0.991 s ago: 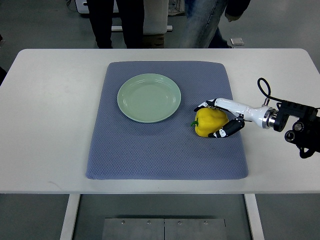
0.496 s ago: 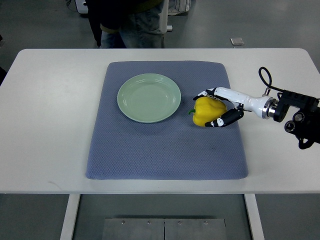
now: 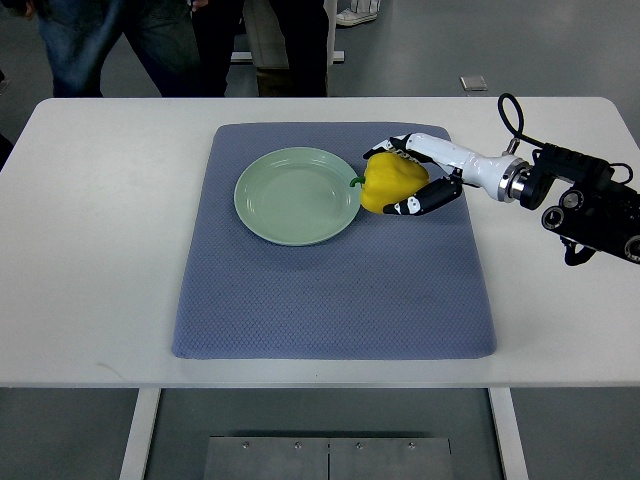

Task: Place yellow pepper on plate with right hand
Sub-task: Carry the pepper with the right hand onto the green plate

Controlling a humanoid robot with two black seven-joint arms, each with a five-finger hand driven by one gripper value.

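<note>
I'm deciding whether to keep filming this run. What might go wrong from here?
The right hand holds the yellow pepper only at its sides, so it may slip before release. The pepper is at the plate rim; released here, it might roll back onto the blue mat. Its fingers may nudge the plate.

A white tabletop point(image 3: 90, 250) with rounded corners spans nearly the full width of the frame. A blue-grey textured mat point(image 3: 330, 290) lies on its centre. Beyond the far edge, along the top of the frame, the floor point(image 3: 560, 50) is plain grey. The legs of standing people point(image 3: 180, 45) show at upper left and upper centre. A small square fitting point(image 3: 474, 83) lies on the floor at upper right. Below the near edge, two white table legs point(image 3: 140, 430) and a grey metal panel point(image 3: 328, 457) are visible. Lighting is even.
</note>
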